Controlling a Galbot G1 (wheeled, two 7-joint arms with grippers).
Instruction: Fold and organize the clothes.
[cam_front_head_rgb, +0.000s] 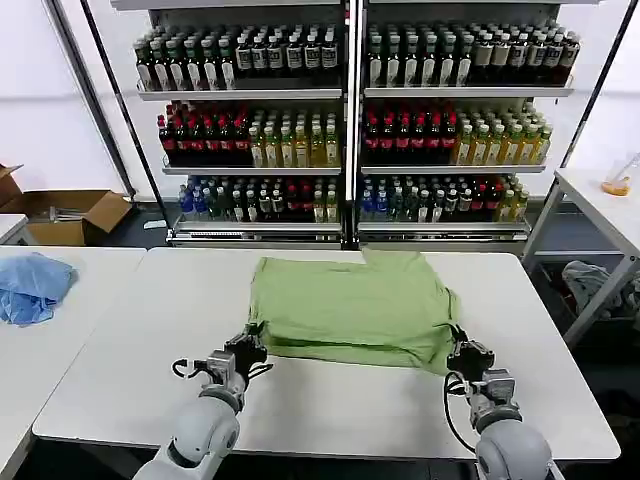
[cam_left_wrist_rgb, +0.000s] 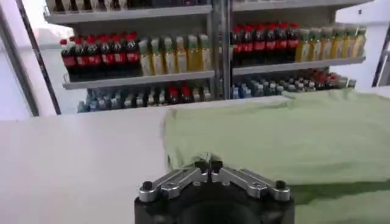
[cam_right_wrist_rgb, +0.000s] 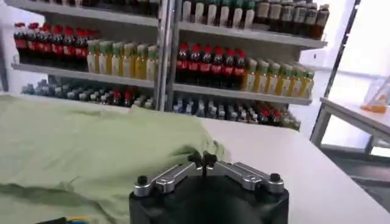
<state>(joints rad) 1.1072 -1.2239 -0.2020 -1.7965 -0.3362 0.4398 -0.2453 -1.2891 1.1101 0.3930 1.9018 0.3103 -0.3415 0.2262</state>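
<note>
The light green shirt (cam_front_head_rgb: 350, 305) lies spread on the white table (cam_front_head_rgb: 120, 330), its near edge folded up. My left gripper (cam_front_head_rgb: 250, 345) is shut on the shirt's near left corner (cam_left_wrist_rgb: 189, 159); the pinched fabric bunches at the fingertips, and the gripper (cam_left_wrist_rgb: 208, 164) sits at that edge. My right gripper (cam_front_head_rgb: 462, 352) is shut on the near right corner, where green cloth (cam_right_wrist_rgb: 91, 152) wrinkles around the gripper (cam_right_wrist_rgb: 202, 161). No print patch or buttons face up.
A light blue cloth (cam_front_head_rgb: 32, 282) lies on the neighbouring table at the left. Shelves of bottles (cam_front_head_rgb: 350, 120) stand behind the table. A cardboard box (cam_front_head_rgb: 70, 215) sits at the far left, another table (cam_front_head_rgb: 600, 200) at the right.
</note>
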